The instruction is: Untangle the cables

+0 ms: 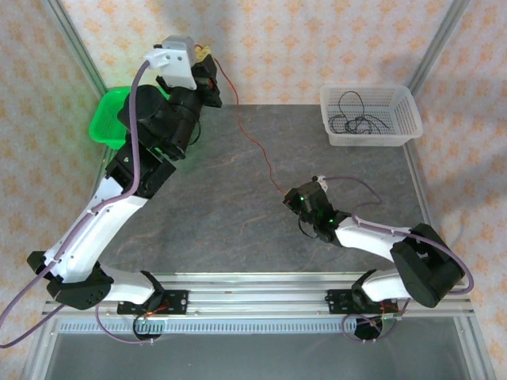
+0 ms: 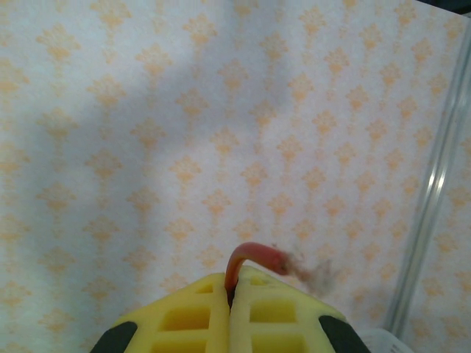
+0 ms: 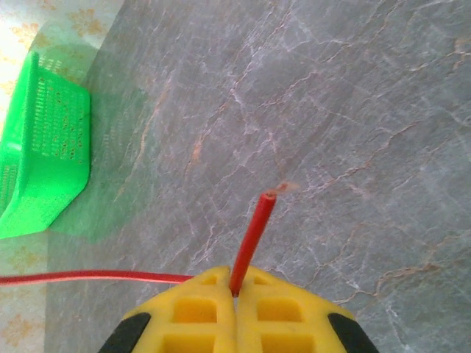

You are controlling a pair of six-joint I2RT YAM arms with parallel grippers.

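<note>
Because the red cable [image 3: 253, 237] is thin, limp and light, strung over the desk [image 1: 214, 222] between your left end effector [image 2: 229, 288] and right end effector [image 3: 235, 283], each clenched on an end, take hold near its tips

High rear overview; close wrist views, left at wall [image 2: 147, 110], right at shared table [image 3: 331, 110].

It looked like a robotics lab cell: aluminium frame posts [image 1: 75, 43] and patterned backdrop panels [image 1: 317, 39] enclosed a grey marbled table [image 1: 222, 229], with the left arm [image 1: 95, 229] and right arm [image 1: 380, 237] bolted to a metal rail [image 1: 261, 297].
</note>
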